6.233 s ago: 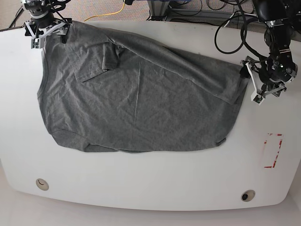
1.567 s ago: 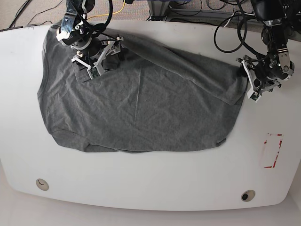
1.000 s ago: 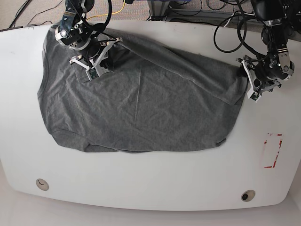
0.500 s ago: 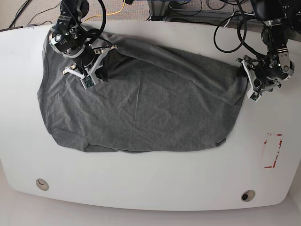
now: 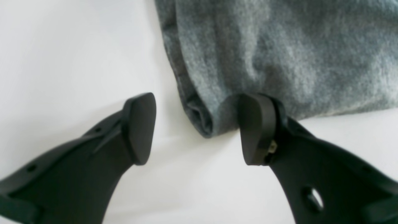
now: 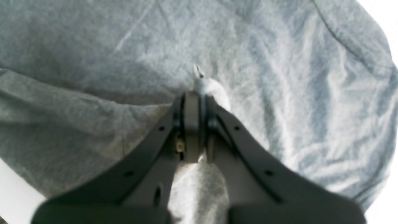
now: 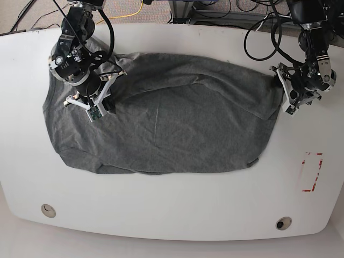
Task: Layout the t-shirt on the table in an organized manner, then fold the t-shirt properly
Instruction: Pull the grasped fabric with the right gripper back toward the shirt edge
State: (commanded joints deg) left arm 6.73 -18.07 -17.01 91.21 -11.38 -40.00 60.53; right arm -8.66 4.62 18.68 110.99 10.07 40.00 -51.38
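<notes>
The grey t-shirt [image 7: 172, 123] lies spread and wrinkled on the white table [image 7: 177, 204]. My right gripper [image 7: 97, 105] sits over the shirt's left part. In the right wrist view it [image 6: 194, 124] is shut on a pinch of the t-shirt [image 6: 93, 62], lifted above the rest of the cloth. My left gripper [image 7: 284, 92] is at the shirt's right edge. In the left wrist view it [image 5: 198, 132] is open, with a rolled corner of the t-shirt [image 5: 279, 46] between its fingertips [image 5: 140, 127], low on the table [image 5: 62, 46].
A red dashed rectangle mark [image 7: 312, 172] is at the table's right. Two round holes [image 7: 48, 210] [image 7: 283, 223] sit near the front edge. Cables [image 7: 269, 37] hang at the back right, off the table.
My right gripper has moved toward the front and left, dragging the pinched shirt fold with it; the upper left of the shirt has shifted. My left gripper has stayed put.
</notes>
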